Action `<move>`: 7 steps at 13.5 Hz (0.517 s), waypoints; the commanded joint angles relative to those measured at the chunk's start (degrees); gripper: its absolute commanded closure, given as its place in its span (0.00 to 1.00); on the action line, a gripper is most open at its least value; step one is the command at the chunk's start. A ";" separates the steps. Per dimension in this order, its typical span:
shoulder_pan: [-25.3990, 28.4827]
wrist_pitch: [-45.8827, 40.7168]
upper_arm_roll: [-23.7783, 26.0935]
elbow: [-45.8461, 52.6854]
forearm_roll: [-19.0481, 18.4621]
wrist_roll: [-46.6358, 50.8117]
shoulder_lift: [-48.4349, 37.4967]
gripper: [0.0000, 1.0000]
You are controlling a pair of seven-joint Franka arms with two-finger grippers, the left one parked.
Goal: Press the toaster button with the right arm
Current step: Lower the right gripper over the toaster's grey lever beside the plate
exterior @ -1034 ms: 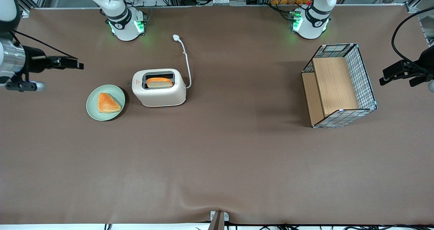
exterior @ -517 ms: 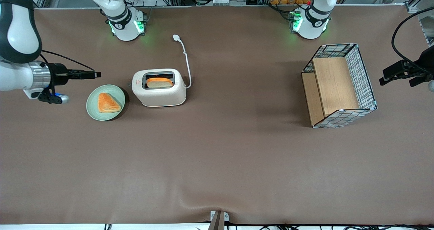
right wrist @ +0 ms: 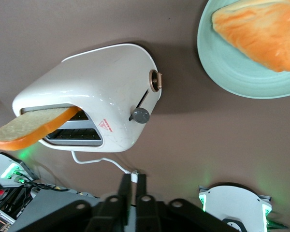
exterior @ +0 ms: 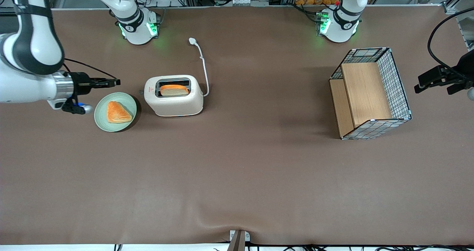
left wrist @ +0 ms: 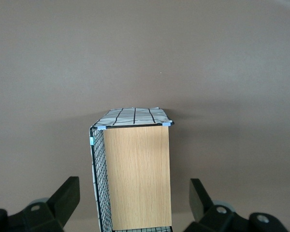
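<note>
Front view: black two-finger gripper [exterior: 117,82], fingers pressed together, hovers near cream-white rounded toaster [exterior: 174,95], short of its grey lever button [right wrist: 140,115]

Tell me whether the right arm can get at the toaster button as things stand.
Probably yes. The gripper, fingers shut, hangs above the plate's edge, pointing at the toaster button on the toaster; nothing stands between.

White right arm [exterior: 26,58], black bands, silver wrist ring, black hand [exterior: 115,82], blue light.
</note>
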 commanded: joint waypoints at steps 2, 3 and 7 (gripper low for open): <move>1.06 2.54 -0.10 -1.79 1.20 -0.04 2.10 1.00; 1.06 2.63 -0.10 -1.80 1.20 -0.04 2.89 1.00; 1.14 3.77 -0.01 -1.80 2.43 -0.04 6.23 1.00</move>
